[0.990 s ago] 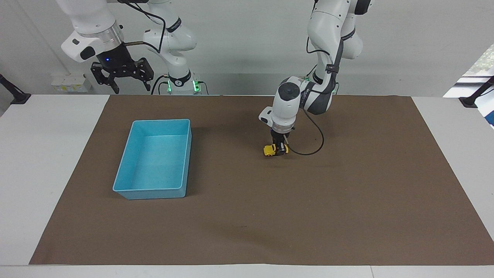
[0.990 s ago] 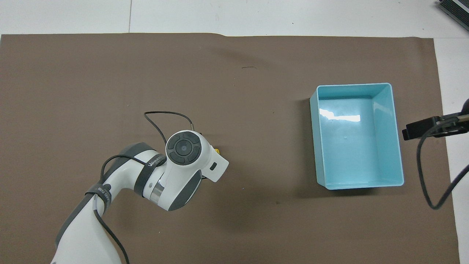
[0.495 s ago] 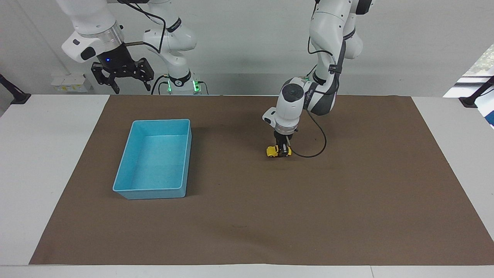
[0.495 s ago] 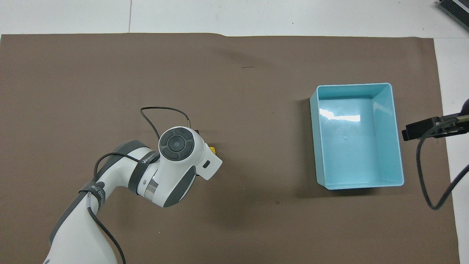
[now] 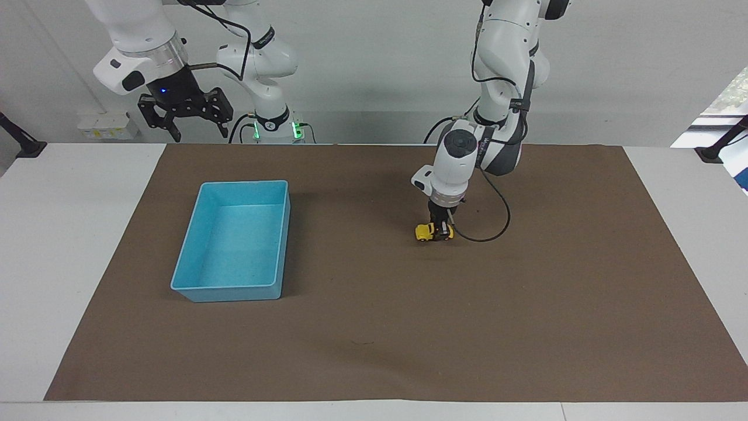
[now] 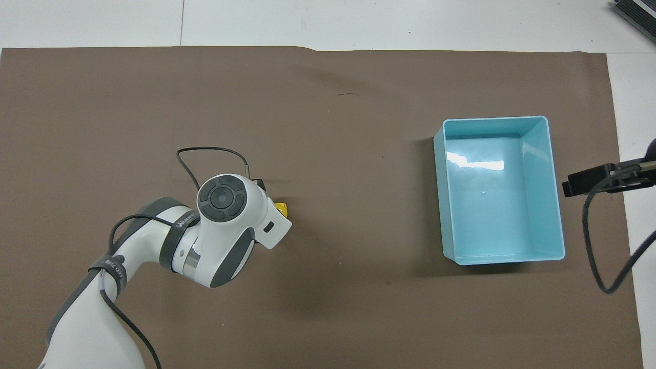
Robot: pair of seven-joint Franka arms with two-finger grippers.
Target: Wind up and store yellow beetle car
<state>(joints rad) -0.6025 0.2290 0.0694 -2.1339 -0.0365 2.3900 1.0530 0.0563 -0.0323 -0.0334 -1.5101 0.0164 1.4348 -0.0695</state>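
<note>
Left gripper [image 5: 439, 229]: I see it clamped on the tiny yellow beetle-shaped toy car [image 5: 427, 232], wheels on the brown paper mat [image 5: 526, 304].
Right gripper [image 5: 186, 120]: waits raised, fingers spread.
Blue plastic bin [image 5: 193, 289]: well apart, toward right arm's end.

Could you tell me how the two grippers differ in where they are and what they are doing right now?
The left gripper is down on the brown mat, shut on the yellow beetle car; the right gripper hangs high, holding nothing. The left fingers are closed; the right fingers stand open. Neither is over the blue bin.
</note>
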